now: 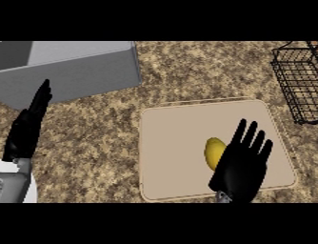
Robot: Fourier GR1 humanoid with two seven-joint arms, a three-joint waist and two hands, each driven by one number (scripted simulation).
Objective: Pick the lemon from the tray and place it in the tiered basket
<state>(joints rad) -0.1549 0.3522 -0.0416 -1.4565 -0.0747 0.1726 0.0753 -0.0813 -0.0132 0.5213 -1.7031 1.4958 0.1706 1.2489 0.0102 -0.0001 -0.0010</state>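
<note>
The small yellow lemon [213, 150] lies on the flat beige tray [183, 124], lower centre-right of the frame. The black right hand [241, 167] is over it with fingers straight and spread, covering its right side and holding nothing. The black wire tiered basket [297, 81] stands at the upper right. If the fingers close off-centre, the rounded fruit could roll away. The left hand [27, 125] rests flat-fingered at the left edge.

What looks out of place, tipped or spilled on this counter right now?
Nothing stands out. The lemon lies on the tray, partly hidden by the open right hand; the wire tiered basket stands at the view's right. Nothing is spilled. The left hand rests open at the left.
</note>
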